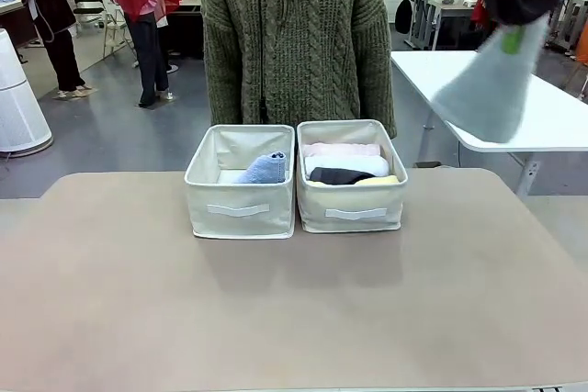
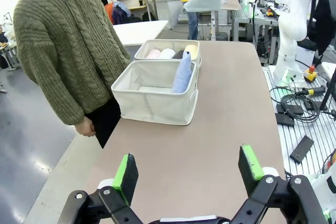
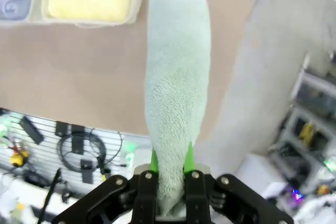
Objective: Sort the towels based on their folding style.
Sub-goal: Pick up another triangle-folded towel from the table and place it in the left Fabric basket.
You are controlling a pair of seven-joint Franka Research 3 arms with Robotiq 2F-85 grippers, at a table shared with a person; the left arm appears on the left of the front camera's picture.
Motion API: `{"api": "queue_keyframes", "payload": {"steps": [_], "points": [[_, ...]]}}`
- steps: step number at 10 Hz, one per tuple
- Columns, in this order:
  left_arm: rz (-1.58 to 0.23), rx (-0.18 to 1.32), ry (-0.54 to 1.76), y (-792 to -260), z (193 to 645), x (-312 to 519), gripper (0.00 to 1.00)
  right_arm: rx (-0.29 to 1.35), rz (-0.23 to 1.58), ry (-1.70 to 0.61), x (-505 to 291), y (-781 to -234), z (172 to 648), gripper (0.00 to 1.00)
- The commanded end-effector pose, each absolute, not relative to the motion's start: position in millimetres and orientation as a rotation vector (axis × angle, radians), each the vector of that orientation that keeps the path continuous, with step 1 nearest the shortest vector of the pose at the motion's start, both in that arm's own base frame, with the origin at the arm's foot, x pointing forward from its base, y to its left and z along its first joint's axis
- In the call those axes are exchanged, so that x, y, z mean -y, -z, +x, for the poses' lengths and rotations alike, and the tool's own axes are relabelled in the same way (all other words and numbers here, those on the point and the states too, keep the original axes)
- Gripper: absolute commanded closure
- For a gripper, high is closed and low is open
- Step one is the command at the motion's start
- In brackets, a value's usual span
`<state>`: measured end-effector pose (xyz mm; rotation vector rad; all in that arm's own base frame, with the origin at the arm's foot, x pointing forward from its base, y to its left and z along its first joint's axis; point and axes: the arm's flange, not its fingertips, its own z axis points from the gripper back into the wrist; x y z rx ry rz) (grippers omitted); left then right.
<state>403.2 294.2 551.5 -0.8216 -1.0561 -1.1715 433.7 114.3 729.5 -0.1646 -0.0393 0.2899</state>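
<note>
My right gripper [image 1: 513,36] hangs high at the upper right, shut on the tip of a pale grey-blue cone-folded towel [image 1: 485,87] that dangles below it. In the right wrist view that towel [image 3: 176,87] runs up from between the shut green pads [image 3: 171,165]. A light blue folded towel [image 1: 265,169] stands in the left beige bin [image 1: 241,208]. The right bin [image 1: 353,211] holds rolled towels: pink [image 1: 340,149], white [image 1: 347,163], dark grey [image 1: 338,176] and pale yellow [image 1: 381,181]. My left gripper [image 2: 188,173] is open above the near table end, holding nothing.
A person in a green knit sweater [image 1: 294,34] stands right behind the bins at the far edge. A white table [image 1: 542,117] lies to the back right. The brown tabletop [image 1: 294,309] in front of the bins is bare.
</note>
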Motion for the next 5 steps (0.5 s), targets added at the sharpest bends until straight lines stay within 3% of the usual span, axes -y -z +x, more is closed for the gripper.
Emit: {"api": "queue_keyframes", "payload": {"steps": [1, 5], "points": [[-0.816, 1.059, 1.17, -552.8, 401.2, -294.5, 0.0, 0.096, -0.193, -0.521, -152.8, -757.1, 468.5, 0.82], [-0.816, 1.059, 1.17, -552.8, 401.2, -294.5, 0.0, 0.011, -0.179, -0.854, -251.4, -740.7, 501.6, 0.82]]}}
